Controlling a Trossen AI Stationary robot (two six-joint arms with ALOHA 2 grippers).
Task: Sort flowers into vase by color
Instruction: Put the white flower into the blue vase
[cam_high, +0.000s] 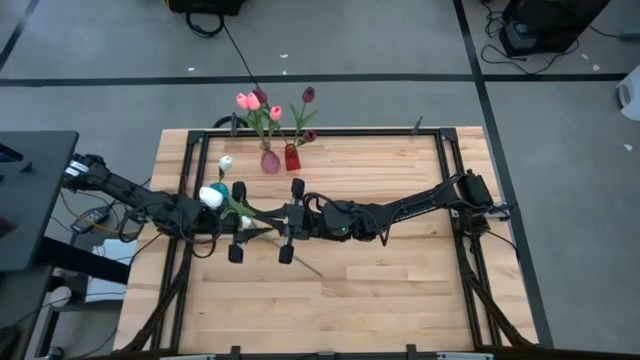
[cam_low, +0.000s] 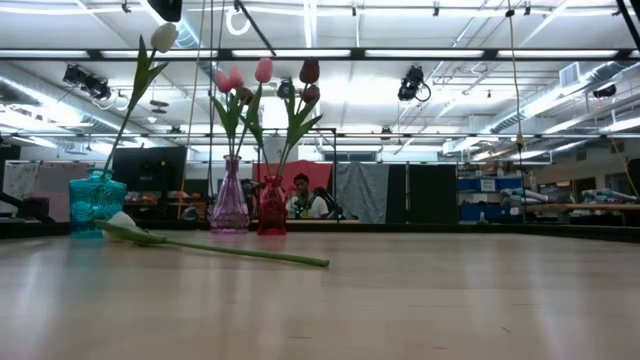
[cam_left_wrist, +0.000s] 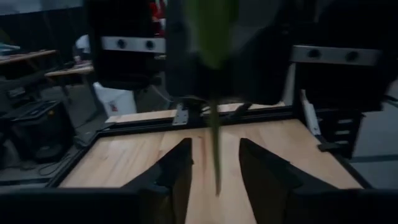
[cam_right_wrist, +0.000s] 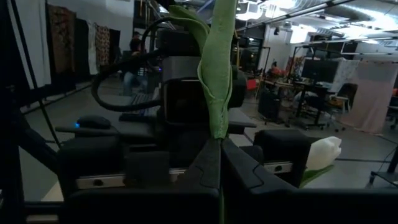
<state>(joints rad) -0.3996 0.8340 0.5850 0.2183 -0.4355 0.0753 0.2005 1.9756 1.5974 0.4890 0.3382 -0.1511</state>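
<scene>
My right gripper (cam_right_wrist: 217, 142) is shut on a flower's thin green stem with a long leaf (cam_right_wrist: 217, 68); its head shows in neither wrist view. My left gripper (cam_left_wrist: 215, 143) faces it above mid-table, open, with a finger on each side of the stem's lower end (cam_left_wrist: 217, 177) and clear of it. Another white tulip (cam_low: 122, 226) lies on its side on the table. A teal vase (cam_low: 97, 203) holds a white tulip (cam_low: 163, 37). A white head (cam_high: 212, 196) shows by the left wrist; I cannot tell whose stem it is on. My right gripper pinches the green stem just below the leaf's base (cam_right_wrist: 218, 132) between its two fingertips. The fingers come level from the table's right and lie across the stem. The stem stands roughly upright, leaf above and thin end below the fingers, clear of the table.
At the far edge a pink vase (cam_low: 230, 205) holds pink tulips and a red vase (cam_low: 272, 212) holds dark maroon ones. The lying tulip's stem reaches toward mid-table (cam_low: 320, 262). A person (cam_low: 300, 195) sits beyond the table. Bare wood lies near and right (cam_high: 400, 300).
</scene>
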